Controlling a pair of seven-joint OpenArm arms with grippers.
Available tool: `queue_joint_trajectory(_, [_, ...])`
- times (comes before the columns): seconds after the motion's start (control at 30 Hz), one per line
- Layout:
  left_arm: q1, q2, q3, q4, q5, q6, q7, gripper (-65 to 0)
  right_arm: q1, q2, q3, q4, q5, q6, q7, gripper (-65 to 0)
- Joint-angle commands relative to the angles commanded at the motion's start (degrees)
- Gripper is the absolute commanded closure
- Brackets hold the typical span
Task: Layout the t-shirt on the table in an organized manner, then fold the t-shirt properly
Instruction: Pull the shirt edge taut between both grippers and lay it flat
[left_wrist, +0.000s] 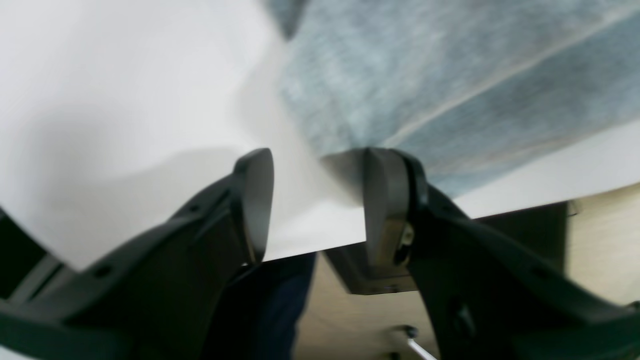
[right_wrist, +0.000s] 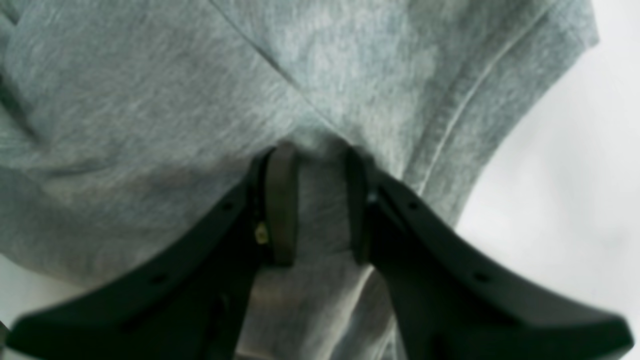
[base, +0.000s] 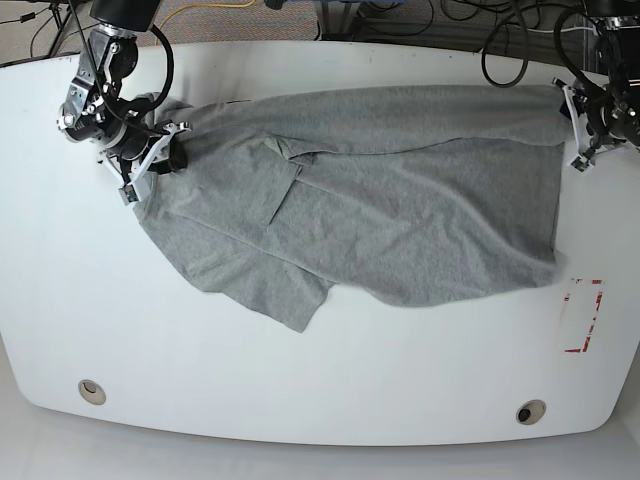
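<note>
— Looking across the large white glossy counter (base: 320, 400), where do you find the shirt?

— Your heather-grey short-sleeved cotton t-shirt (base: 400, 200) lies spread over the far half, plain side up, one sleeve (base: 270, 185) folded over the body and a corner trailing toward the near edge.

— And your right gripper (right_wrist: 314, 200)?

— Its fingers (right_wrist: 280, 200) are partly open — resting on the t-shirt at its end beside that arm.

— Your left gripper (left_wrist: 317, 200)?

— You see its fingers (left_wrist: 257, 200) spread apart with nothing between them, poised over bare counter just beside the shirt's hem. A red-and-white tape mark (base: 583, 315) sits near that end.
</note>
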Motion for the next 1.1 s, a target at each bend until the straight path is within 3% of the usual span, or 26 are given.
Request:
queue_joint_trajectory(0.27, [-2.9,-1.6,-4.4,1.1,-0.1,0.0,0.9,-25.7,-0.1,0.0,0.0,0.0,0.0,0.0,0.0,-16.0])
queue_joint_trajectory(0.43, [-4.0,-0.8,-4.4,5.3,-0.6,0.0,5.9,-25.7,-0.1,0.0,0.0,0.0,0.0,0.0,0.0,-16.0])
queue_joint_trajectory(0.63, [-2.1,4.7,-4.3,11.9,-4.8,0.0,6.5,-25.7,-0.1,0.0,0.0,0.1,0.0,0.0,0.0,-16.0])
queue_joint_trajectory(0.87, [-4.5,10.8,-4.4,13.5,-4.7,0.0,6.5,-25.7,-0.1,0.0,0.0,0.8,0.0,0.0,0.0,-16.0])
queue_joint_trajectory(1.1, [-8.0,15.4,-4.6,13.5,1.5,0.0,6.3,-25.7,-1.0,0.0,0.1,7.7,0.0,0.0,-2.5,-16.0])
